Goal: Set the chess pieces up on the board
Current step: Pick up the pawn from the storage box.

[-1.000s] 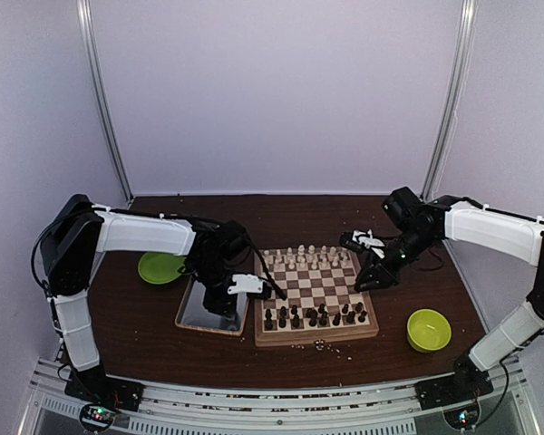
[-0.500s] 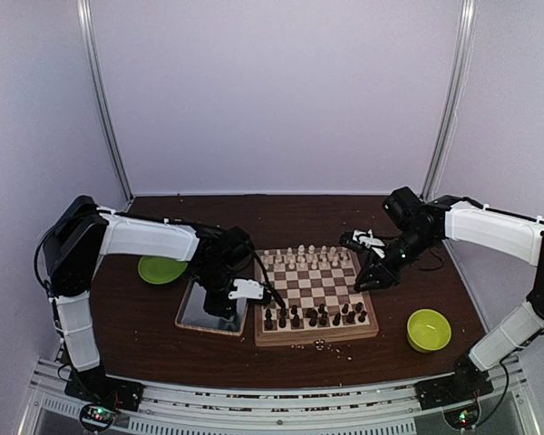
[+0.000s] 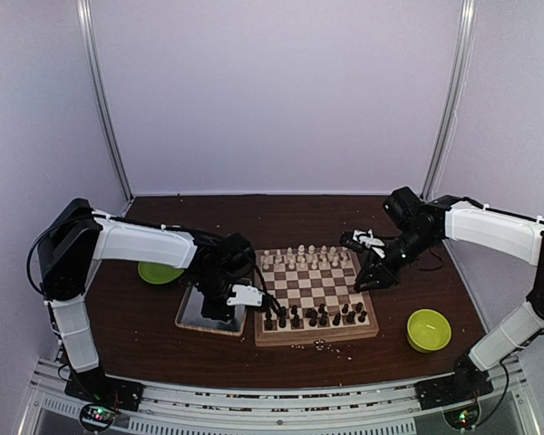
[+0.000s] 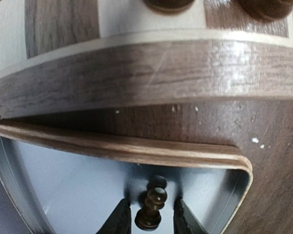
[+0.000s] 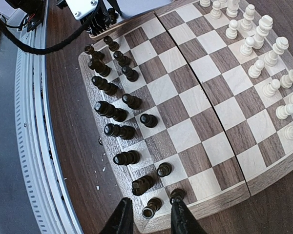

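The board (image 3: 315, 337) lies mid-table with dark chess pieces (image 3: 313, 315) in its two near rows; most also show in the right wrist view (image 5: 112, 109). My left gripper (image 3: 265, 306) is low over the silver tray (image 3: 192, 313), beside the board's left border (image 4: 151, 73). In the left wrist view it (image 4: 151, 202) is open around one dark pawn (image 4: 156, 197) on the tray (image 4: 63, 185), with a gap showing on the right. My right gripper (image 3: 363, 285) hovers open and empty over the board's near right corner (image 5: 150, 201).
Cream pieces (image 3: 308, 256) fill the far rows and show in the right wrist view (image 5: 263, 48). A green bowl (image 3: 429, 329) sits near right, another (image 3: 159, 270) is behind my left arm. Pale crumbs (image 3: 319, 344) lie by the board's front edge.
My left gripper has moved nearer and lower along the board's left edge, over the tray's corner. The right arm has not moved.
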### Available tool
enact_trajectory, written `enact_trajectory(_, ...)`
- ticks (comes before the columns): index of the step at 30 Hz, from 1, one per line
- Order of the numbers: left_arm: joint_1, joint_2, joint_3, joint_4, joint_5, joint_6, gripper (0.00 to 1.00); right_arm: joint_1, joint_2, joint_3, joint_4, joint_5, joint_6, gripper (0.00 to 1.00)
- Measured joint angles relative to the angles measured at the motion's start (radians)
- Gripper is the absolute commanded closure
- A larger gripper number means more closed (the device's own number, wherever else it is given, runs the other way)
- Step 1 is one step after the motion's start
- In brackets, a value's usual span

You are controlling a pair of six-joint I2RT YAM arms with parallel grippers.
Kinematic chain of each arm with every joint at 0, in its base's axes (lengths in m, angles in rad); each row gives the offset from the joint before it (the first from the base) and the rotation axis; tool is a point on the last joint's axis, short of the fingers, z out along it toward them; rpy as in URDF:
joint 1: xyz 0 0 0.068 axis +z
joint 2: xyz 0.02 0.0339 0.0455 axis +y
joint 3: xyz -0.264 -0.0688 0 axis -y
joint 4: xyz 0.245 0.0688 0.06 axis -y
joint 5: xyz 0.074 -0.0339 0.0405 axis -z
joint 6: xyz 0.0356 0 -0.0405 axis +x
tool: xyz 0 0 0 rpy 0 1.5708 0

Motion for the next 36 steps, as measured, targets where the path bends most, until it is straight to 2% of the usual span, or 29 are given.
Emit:
enact_trajectory(12,-0.006,-0.026,-0.034,0.003,-0.023,-0.036,0.73,-0.005,0.0,0.0,0.0,-0.007,0.0,0.73)
enact_trajectory(22,-0.013,-0.022,-0.027,0.003,-0.019,-0.048,0.92,-0.006,0.0,0.0,0.0,-0.007,0.0,0.73)
enact_trajectory(28,-0.013,-0.028,-0.027,-0.001,-0.019,-0.082,0.97,-0.007,0.0,0.002,-0.004,-0.007,0.001,0.73)
enact_trajectory(31,-0.013,-0.062,-0.027,-0.017,-0.017,-0.119,0.97,-0.011,-0.003,0.029,-0.034,-0.006,0.0,0.73)
enact_trajectory(36,-0.013,-0.204,-0.007,-0.003,0.017,-0.192,0.97,-0.013,-0.019,0.15,-0.095,0.007,0.001,0.7)
